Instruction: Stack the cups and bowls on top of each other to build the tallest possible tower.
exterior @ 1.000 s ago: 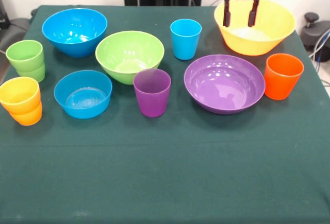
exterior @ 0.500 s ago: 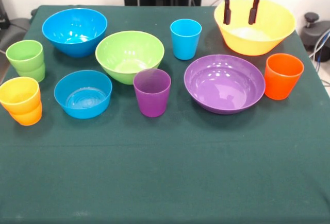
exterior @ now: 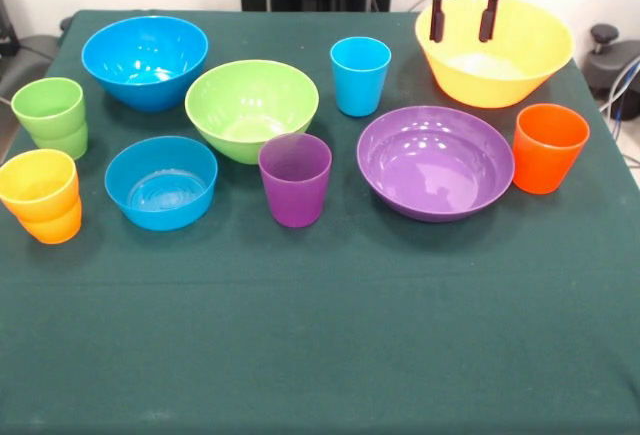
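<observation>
My gripper (exterior: 463,35) hangs open over the yellow bowl (exterior: 520,60) at the far right, holding nothing. In front of that bowl lie the purple bowl (exterior: 435,162) and the orange cup (exterior: 548,147). The light blue cup (exterior: 360,76) stands left of the yellow bowl. The lime green bowl (exterior: 251,108) is mid-table, with the purple cup (exterior: 295,179) before it. On the left are the big blue bowl (exterior: 145,60), the smaller blue bowl (exterior: 161,182), nested green cups (exterior: 50,116) and a yellow cup nested in an orange one (exterior: 42,195). No tower stands.
A dark green cloth (exterior: 320,335) covers the table. Dark equipment (exterior: 612,60) sits beyond the right edge.
The gripper has risen a little above the yellow bowl, staying open. The cups and bowls have not moved.
</observation>
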### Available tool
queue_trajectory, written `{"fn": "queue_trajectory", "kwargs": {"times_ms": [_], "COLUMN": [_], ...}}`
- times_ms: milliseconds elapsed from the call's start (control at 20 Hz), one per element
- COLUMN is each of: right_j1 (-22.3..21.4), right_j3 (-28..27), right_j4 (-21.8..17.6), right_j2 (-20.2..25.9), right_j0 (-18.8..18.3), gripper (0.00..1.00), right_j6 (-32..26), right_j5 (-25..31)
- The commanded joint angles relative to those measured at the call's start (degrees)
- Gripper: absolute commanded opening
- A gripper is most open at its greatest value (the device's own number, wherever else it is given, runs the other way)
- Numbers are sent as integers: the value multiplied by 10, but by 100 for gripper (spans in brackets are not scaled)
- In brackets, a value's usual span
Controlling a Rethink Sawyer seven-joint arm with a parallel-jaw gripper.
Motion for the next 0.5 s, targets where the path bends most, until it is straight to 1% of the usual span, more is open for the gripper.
{"fn": "queue_trajectory", "kwargs": {"times_ms": [50, 200, 500], "right_j1": [0, -2, 2], "right_j3": [37, 39, 33], "right_j4": [-7, -9, -14], "right_j2": [43, 43, 36], "right_j0": [-20, -24, -22], "gripper": [100, 100, 100], "right_j6": [13, 9, 9], "right_j5": [70, 72, 72]}}
